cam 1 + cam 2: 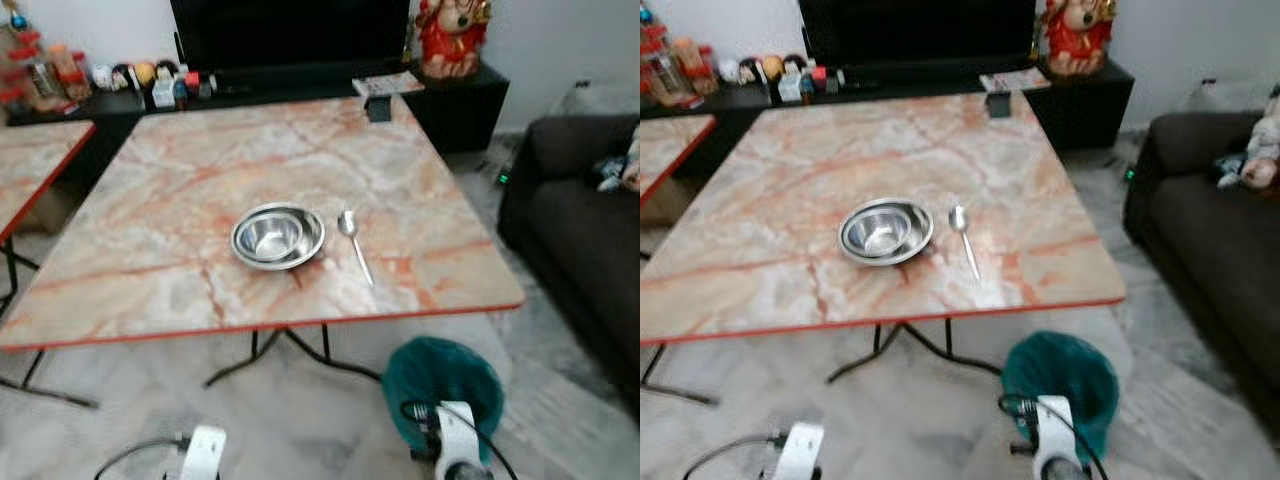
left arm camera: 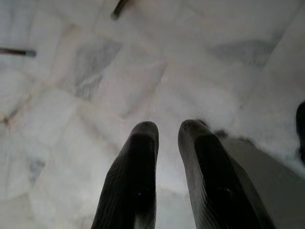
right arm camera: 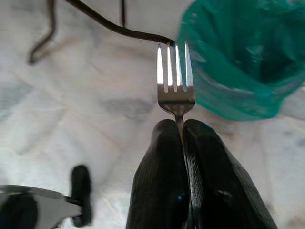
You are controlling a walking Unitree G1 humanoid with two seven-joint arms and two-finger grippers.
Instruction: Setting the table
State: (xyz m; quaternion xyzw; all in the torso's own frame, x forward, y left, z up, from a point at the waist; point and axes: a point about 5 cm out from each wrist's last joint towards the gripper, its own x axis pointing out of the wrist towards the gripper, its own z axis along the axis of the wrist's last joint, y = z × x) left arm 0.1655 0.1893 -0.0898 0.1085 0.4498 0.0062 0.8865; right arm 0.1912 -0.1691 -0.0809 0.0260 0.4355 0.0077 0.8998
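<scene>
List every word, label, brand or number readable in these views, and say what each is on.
None can be read.
Magazine on the dark TV cabinet: cover print too blurred.
Small boxes and bottles on the cabinet: labels too small.
Steel bowl, spoon, fork in the right tool: no markings seen.

Both arms hang low, one tool pinched closed, the other slack.

The right tool [image 3: 180, 125] points down at the floor, its two black fingers [image 3: 159, 171] pressed together on the neck of a fork [image 3: 175, 78] (tines jutting out past the tips). The left tool [image 2: 167, 131] also points down, fingers [image 2: 133, 176] slightly parted with a narrow gap and nothing between them. In the head views the left wrist [image 1: 203, 452] and right wrist [image 1: 456, 440] sit at the bottom edge.
</scene>
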